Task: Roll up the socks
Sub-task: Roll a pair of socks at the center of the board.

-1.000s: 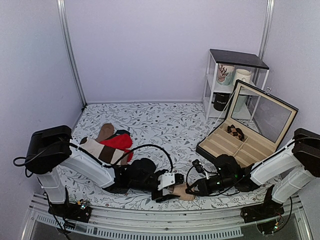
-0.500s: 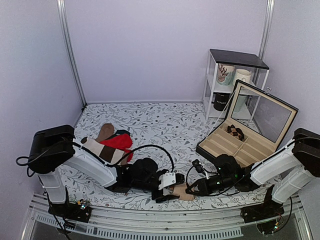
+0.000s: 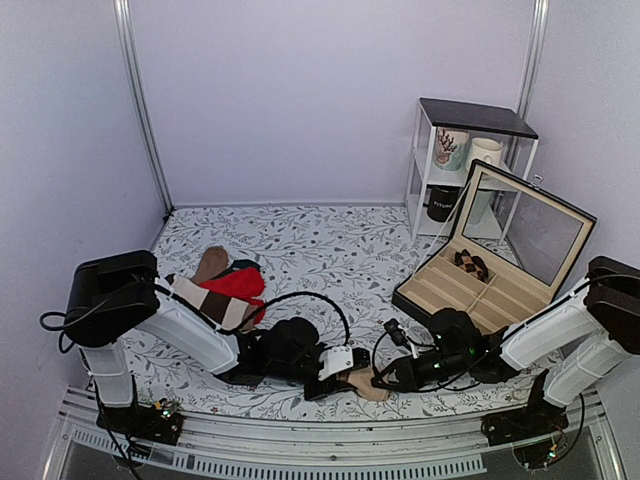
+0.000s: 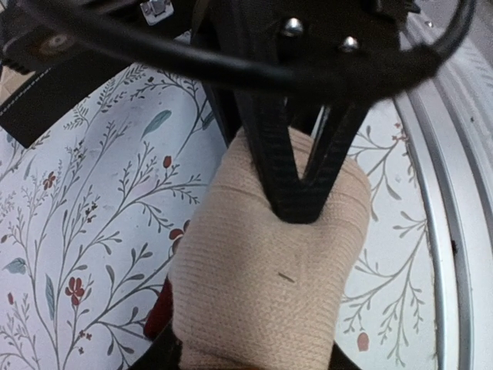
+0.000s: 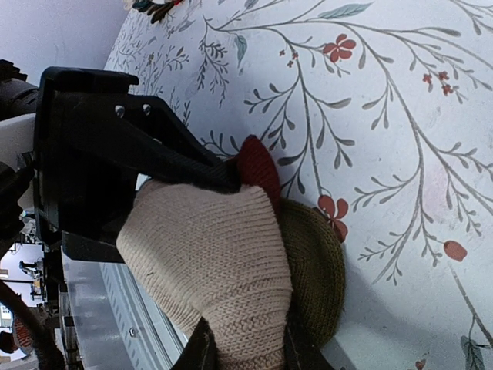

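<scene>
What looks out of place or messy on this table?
Only the loose heap at the left: a red sock lies crumpled over a cream sock with brown bands. The tan sock roll near the front edge looks compact.

Left gripper (image 3: pixel 345 366) has moved. It slid a touch right along the bench's (image 3: pixel 330 245) near edge and now sits hard against the socks (image 3: pixel 372 387). The jaws were spread a second ago and are now pulled in. The fingertips (image 4: pixel 286 202) press into the top of the tan roll. Less of the roll shows from above, since the gripper body covers more of it. Left arm (image 3: pixel 190 335) followed: the elbow block is nearer the bench's middle and the shoulder housing leans further in from the left edge. The black cable (image 3: pixel 322 303) loop has crept right with it.
</scene>
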